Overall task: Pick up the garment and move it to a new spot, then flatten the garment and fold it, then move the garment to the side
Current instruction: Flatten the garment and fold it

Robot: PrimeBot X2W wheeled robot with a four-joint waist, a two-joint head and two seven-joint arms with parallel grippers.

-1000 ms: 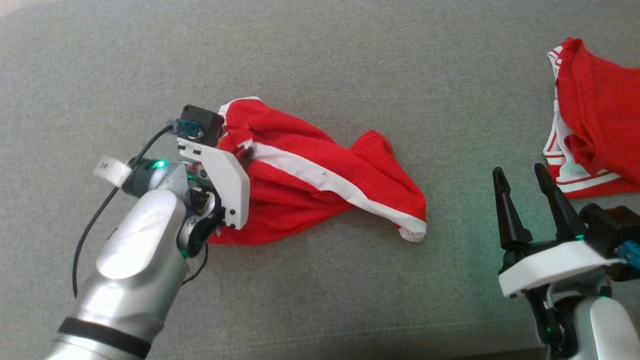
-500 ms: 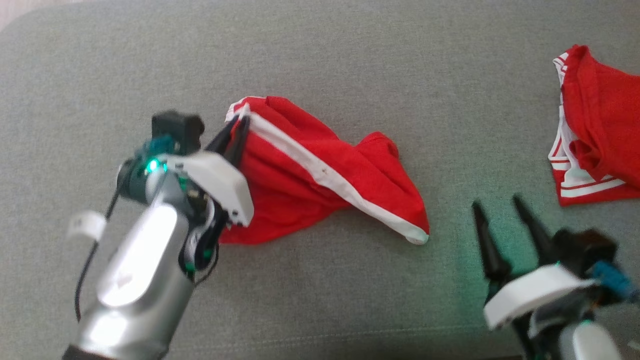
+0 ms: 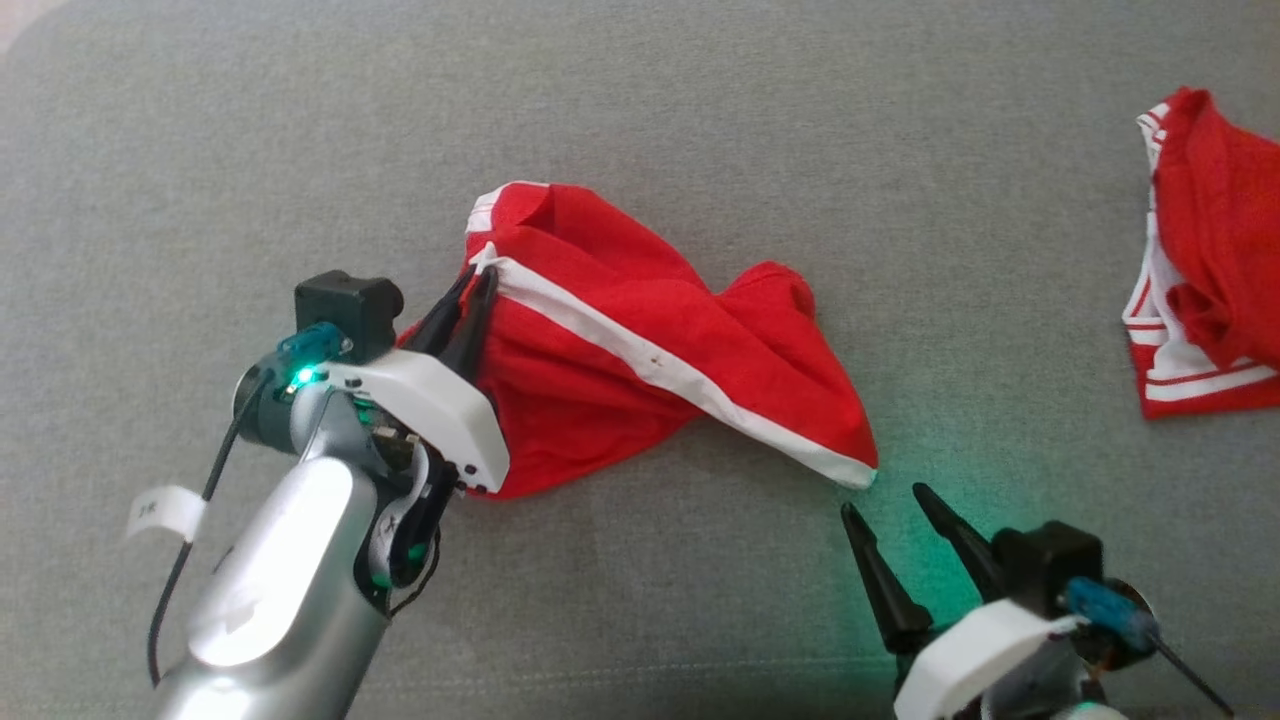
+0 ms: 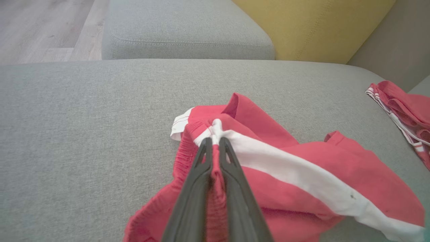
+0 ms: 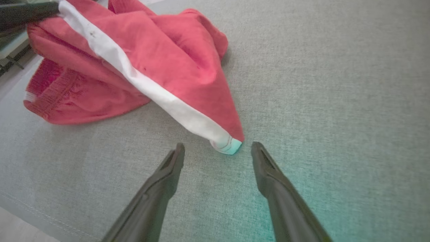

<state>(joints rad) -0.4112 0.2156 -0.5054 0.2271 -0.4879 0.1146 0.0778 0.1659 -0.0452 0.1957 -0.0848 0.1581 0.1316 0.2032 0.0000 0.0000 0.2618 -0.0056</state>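
Observation:
The garment (image 3: 640, 350) is a pair of red shorts with a white side stripe, lying crumpled in the middle of the grey sofa seat (image 3: 640, 120). My left gripper (image 3: 477, 280) is shut on its elastic waistband at the stripe's upper left end (image 4: 215, 134), lifting that corner a little. The stripe runs down to a hem corner (image 5: 226, 146) at the lower right. My right gripper (image 3: 885, 500) stands open just below and right of that corner, fingers (image 5: 174, 161) apart and holding nothing, with the corner lying just ahead of the gap between them.
A second red garment with white stripes (image 3: 1210, 260) lies bunched at the right edge of the seat. A yellow cushion (image 4: 312, 27) and another grey seat section (image 4: 184, 30) stand beyond. The seat's front edge (image 5: 20, 205) runs close below my right gripper.
The left gripper has risen and tilted up with the waistband still in its grip, pulling the stripe straighter. The right gripper has moved left toward the hem corner. The camera has shifted.

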